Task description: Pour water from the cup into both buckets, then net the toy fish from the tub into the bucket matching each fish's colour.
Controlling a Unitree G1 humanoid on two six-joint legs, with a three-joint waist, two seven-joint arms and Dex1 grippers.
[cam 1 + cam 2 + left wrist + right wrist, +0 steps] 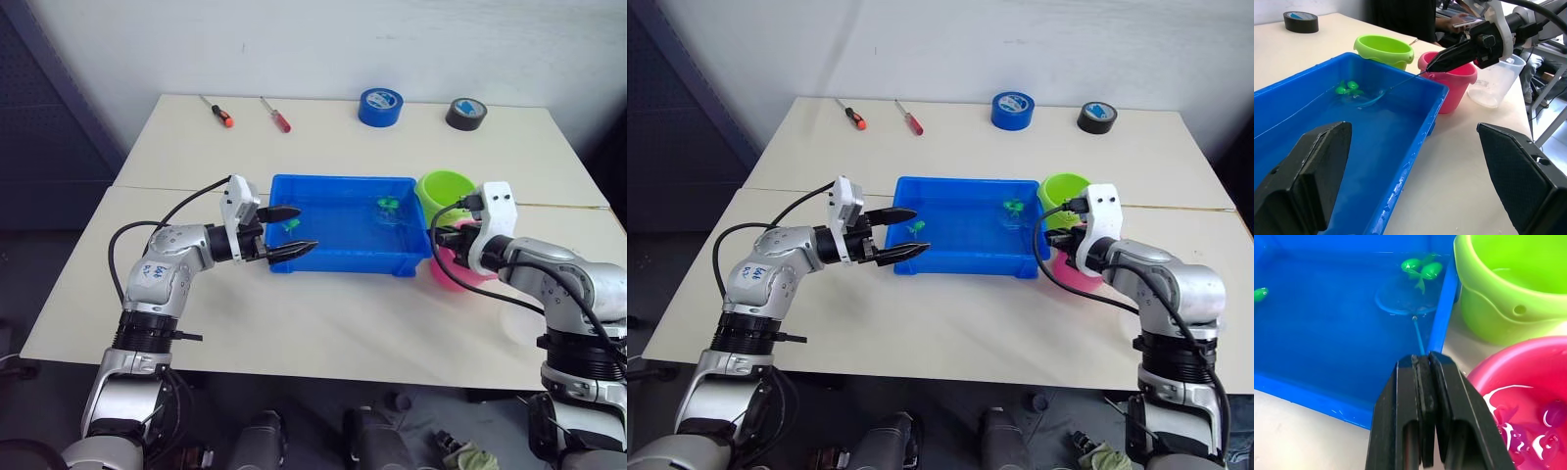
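The blue tub (338, 258) holds water and three green toy fish (387, 204) (290, 224). My right gripper (1422, 361) is shut on the net's thin handle (1419, 338) just outside the tub's right end. The net's hoop (1405, 301) lies under the water just beside the pair of green fish (1422, 270). My left gripper (292, 231) is open, one finger over the tub's left end and one at its front-left corner, holding nothing. The lime green bucket (446, 191) and the pink bucket (456, 271) stand right of the tub. Pink fish (1552, 411) lie in the pink bucket's water. The clear cup (1496, 81) stands to the right of the pink bucket and nearer me.
At the table's far edge lie two screwdrivers (217, 112) (276, 115), a blue tape roll (380, 106) and a black tape roll (466, 113). A person's hand with a phone (1459, 19) is beyond the table.
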